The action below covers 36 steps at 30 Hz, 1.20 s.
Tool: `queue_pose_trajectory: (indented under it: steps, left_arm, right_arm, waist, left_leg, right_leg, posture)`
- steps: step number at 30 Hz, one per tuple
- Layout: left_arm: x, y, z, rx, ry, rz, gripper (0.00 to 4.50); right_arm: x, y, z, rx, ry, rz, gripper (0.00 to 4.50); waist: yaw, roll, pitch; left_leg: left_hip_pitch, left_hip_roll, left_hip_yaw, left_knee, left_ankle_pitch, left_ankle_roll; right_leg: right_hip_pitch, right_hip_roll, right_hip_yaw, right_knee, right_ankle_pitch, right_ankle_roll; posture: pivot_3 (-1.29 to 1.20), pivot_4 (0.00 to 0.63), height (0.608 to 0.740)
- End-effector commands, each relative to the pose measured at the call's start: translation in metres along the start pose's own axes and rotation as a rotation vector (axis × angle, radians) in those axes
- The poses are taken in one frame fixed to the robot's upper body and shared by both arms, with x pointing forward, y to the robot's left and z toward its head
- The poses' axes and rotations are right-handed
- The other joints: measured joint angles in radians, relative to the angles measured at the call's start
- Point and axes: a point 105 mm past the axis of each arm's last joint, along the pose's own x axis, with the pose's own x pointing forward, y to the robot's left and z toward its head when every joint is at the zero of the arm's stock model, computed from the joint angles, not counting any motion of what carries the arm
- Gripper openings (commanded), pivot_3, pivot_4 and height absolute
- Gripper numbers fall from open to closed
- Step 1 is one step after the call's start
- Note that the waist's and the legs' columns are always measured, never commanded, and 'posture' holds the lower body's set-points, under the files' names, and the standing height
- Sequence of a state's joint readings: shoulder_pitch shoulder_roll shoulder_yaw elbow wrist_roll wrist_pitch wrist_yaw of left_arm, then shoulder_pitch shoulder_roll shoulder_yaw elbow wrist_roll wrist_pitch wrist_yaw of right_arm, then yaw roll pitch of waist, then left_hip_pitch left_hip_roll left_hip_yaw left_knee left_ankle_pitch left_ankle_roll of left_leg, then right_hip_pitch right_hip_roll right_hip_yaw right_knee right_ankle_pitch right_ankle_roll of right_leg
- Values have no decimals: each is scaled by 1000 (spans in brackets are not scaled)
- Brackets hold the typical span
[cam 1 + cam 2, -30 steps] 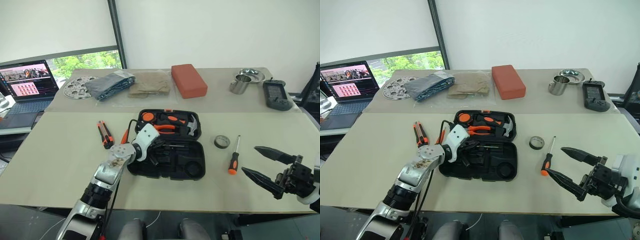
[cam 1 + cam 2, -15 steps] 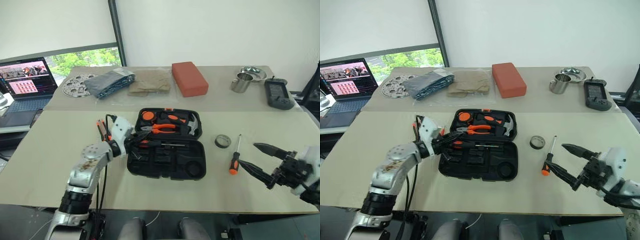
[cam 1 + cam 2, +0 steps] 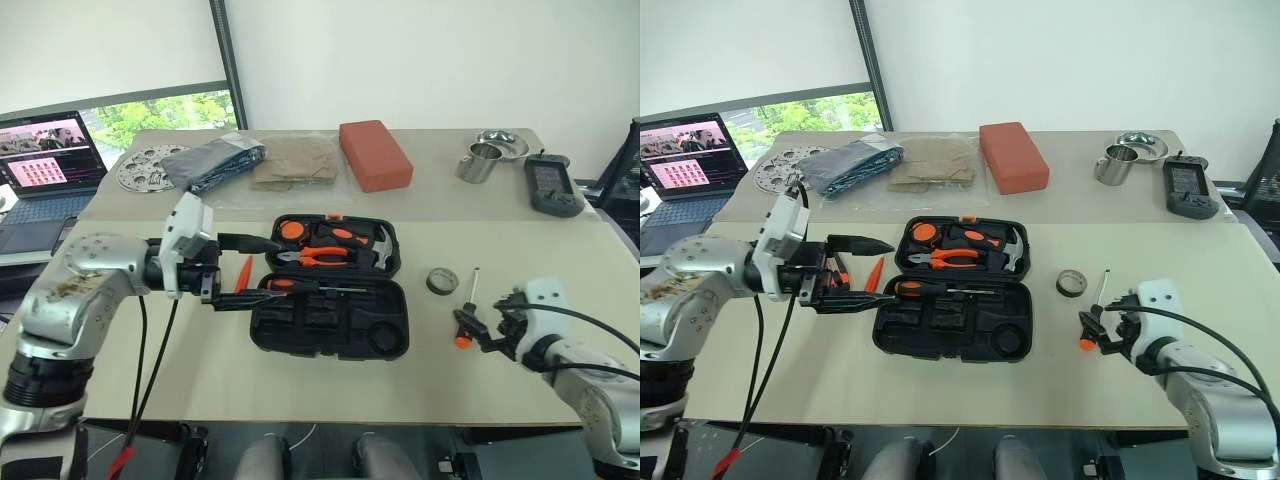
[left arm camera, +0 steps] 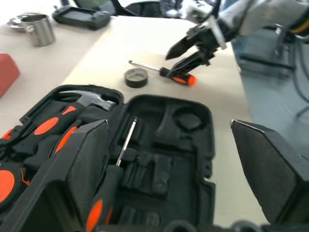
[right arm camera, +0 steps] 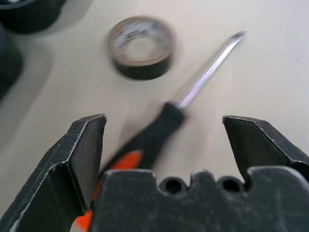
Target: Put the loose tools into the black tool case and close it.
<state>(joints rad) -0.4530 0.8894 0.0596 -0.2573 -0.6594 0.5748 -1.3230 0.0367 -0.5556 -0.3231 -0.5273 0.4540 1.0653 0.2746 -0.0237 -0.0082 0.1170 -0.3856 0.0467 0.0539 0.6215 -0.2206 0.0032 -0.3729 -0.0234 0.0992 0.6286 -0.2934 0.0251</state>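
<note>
Black tool case (image 3: 330, 300) lies open mid-worktop (image 3: 560, 380), one orange-and-black screwdriver (image 3: 300, 285) already seated in its near half. Left out, judging by what lies loose: a second screwdriver (image 3: 466, 312) and the tape roll (image 3: 441, 281) to the case's right, a slim orange tool (image 3: 247, 271) at its left edge, then shutting the lid. Right gripper (image 5: 164, 145), fingers apart, straddles the second screwdriver's handle. Left gripper (image 3: 245, 268), fingers apart and empty, hovers at the case's left edge.
</note>
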Motion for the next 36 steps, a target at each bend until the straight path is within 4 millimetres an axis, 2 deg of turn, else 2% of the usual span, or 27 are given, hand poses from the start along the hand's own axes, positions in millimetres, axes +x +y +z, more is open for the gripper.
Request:
queue_pose_trajectory:
  steps: [1,4,9,12,13,17,21,22,24,28,32,34,36]
  left_arm:
    - [-12,-1,9,60,65,-47,4371]
    - [-17,1,15,101,98,-66,4500]
    - [-17,-1,19,120,105,-85,4500]
    - [-15,-3,20,127,100,-88,4500]
    - [-15,-4,20,126,98,-87,4500]
    - [-18,-6,18,114,102,-68,4500]
    - [-20,-9,15,95,97,-40,4500]
    - [-21,-9,15,86,93,-26,4500]
    - [-24,-10,13,71,87,2,4500]
    - [-32,-11,12,31,66,77,4500]
    - [-37,-17,7,-9,67,146,4500]
    - [-39,-24,7,-33,59,184,4500]
    - [-40,-30,7,-49,51,212,4500]
  right_arm:
    - [-3,-1,1,6,50,-63,4500]
    - [-5,-3,-7,3,117,-100,3853]
    - [-8,-9,-7,2,144,-138,2046]
    - [-7,-14,-6,21,148,-164,1083]
    - [-6,-16,-5,24,142,-177,962]
    - [-3,-26,9,26,82,-230,967]
    - [1,-29,39,-44,-57,-225,967]
    - [2,-19,56,-129,-135,-153,967]
    - [3,6,76,-281,-233,9,967]
    - [2,53,94,-493,-350,317,967]
    - [6,89,90,-701,-371,579,967]
    - [8,109,80,-827,-366,760,967]
    - [9,119,72,-897,-356,894,967]
  waist:
    - [0,-1,0]
    - [3,-1,1]
    - [4,-1,1]
    - [4,-2,1]
    - [4,-2,1]
    - [3,-2,1]
    - [-4,-1,1]
    - [-5,-1,1]
    - [-11,-1,1]
    - [-23,-2,1]
    - [-22,-2,2]
    - [-20,-3,2]
    - [-20,-3,2]
  left_leg:
    - [0,0,0,0,0,0]
    - [0,0,0,-1,0,0]
    - [-1,0,1,-1,0,0]
    - [-1,0,0,-2,0,0]
    - [-1,0,0,-2,0,0]
    - [-1,0,1,-2,0,0]
    - [-3,0,1,-3,0,0]
    - [-4,0,1,-3,0,0]
    - [-5,0,2,-4,0,0]
    - [-5,2,2,-5,0,0]
    - [-4,3,2,-7,0,0]
    - [-4,3,2,-6,0,0]
    - [-4,3,2,-6,0,0]
  right_leg:
    - [0,0,0,0,0,0]
    - [-1,0,-1,-1,0,0]
    - [-1,0,-1,-2,-1,1]
    - [-1,0,-1,-1,-1,1]
    - [-1,0,-1,-1,-1,1]
    - [-2,0,0,-1,-1,1]
    - [-5,1,0,0,-1,1]
    - [-7,1,1,1,-1,1]
    - [-10,1,2,1,-1,1]
    - [-11,3,2,1,-1,1]
    - [-11,4,1,2,-1,0]
    - [-11,3,1,2,0,-1]
    - [-11,2,2,2,1,-2]
  posture:
    - [0,150,740]
    - [0,150,740]
    - [0,150,740]
    - [0,150,740]
    - [0,150,740]
    - [0,150,740]
    - [0,150,740]
    - [0,150,740]
    - [0,150,740]
    - [0,150,740]
    - [0,150,740]
    - [0,150,740]
    - [0,150,740]
